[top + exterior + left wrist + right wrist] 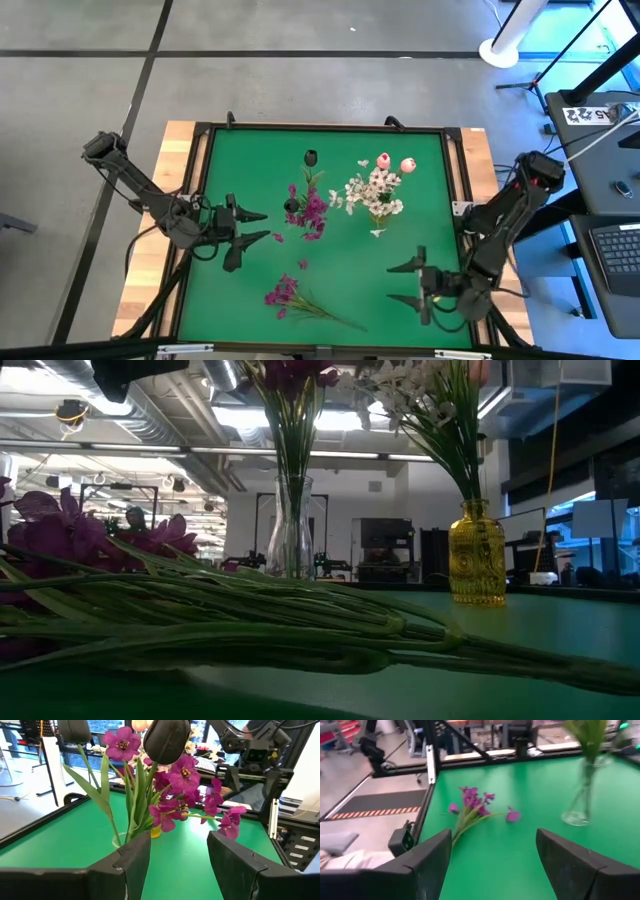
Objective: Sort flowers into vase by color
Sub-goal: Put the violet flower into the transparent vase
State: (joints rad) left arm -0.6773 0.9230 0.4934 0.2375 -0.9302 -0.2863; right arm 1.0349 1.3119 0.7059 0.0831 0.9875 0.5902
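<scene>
A clear glass vase [290, 530] holds magenta-purple sprays [310, 208] and two dark buds [311, 157]. A yellow glass vase [477, 555] holds white blossoms [372, 190] and two pink tulip buds [395, 162]. One magenta spray [290, 295] lies flat on the green mat near the front edge; it also shows in the right wrist view [472, 807]. A loose magenta petal [302, 264] lies beside it. My left gripper [258, 226] is open and empty, left of the clear vase. My right gripper [403, 283] is open and empty, right of the lying spray.
The green mat [230, 290] has a raised dark frame [192, 200] around it on a wooden table. Open mat lies between the two grippers and in front of the vases. A desk with a laptop [620, 255] stands off the table's right side.
</scene>
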